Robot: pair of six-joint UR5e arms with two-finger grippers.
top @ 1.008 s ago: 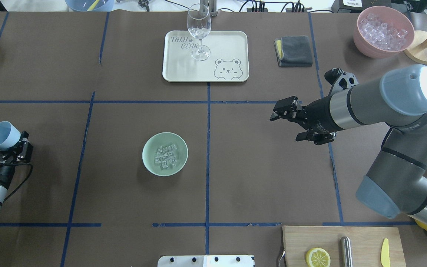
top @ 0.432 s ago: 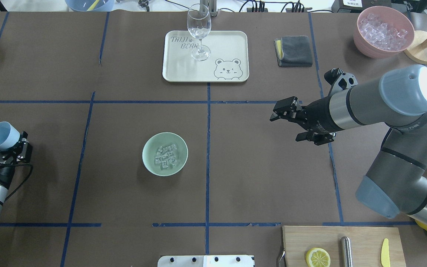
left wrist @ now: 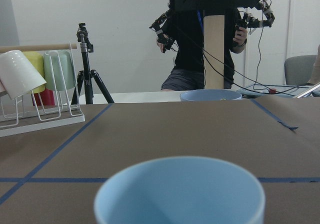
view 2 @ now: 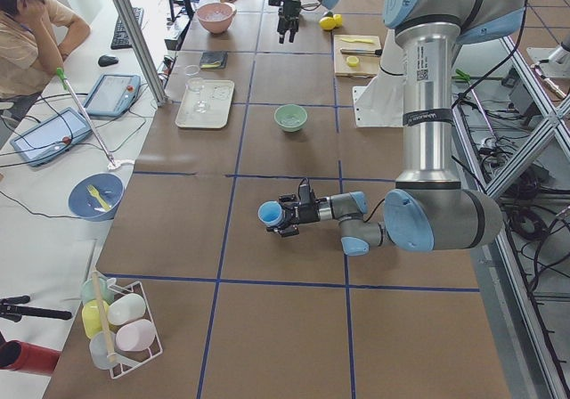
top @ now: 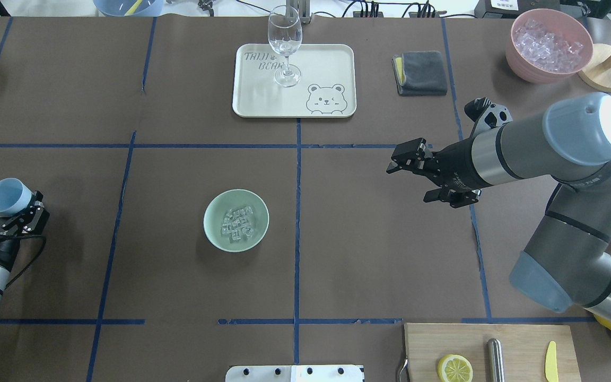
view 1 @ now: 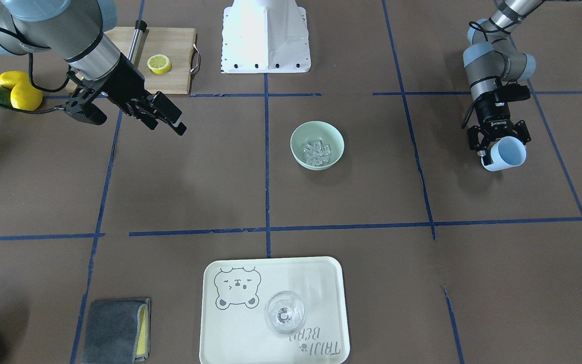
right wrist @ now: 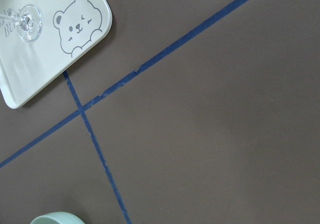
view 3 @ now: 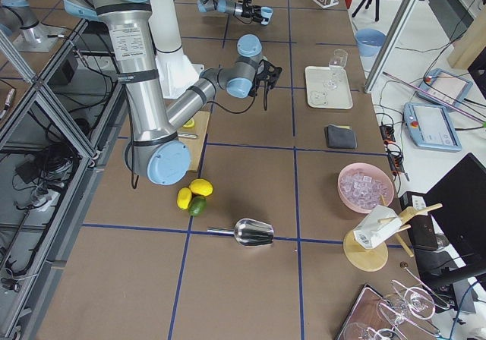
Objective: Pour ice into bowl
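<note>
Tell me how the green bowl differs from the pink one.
The green bowl sits mid-table; the pink bowl stands at the far right corner. The green bowl holds a thin scatter of ice; the pink bowl is heaped with cubes and looks bigger. Both are round and hold ice.

Blue cup let go on the table (view 2: pixel 267 172)
The left gripper (view 2: pixel 283 215) opens around the blue cup (view 2: pixel 270 214) in the near part of the scene; far beyond, the mint-green bowl (view 2: pixel 290 117) sits right of a white tray (view 2: pixel 207 107), and the right gripper (view 2: pixel 286 30) hangs over the table.
</note>
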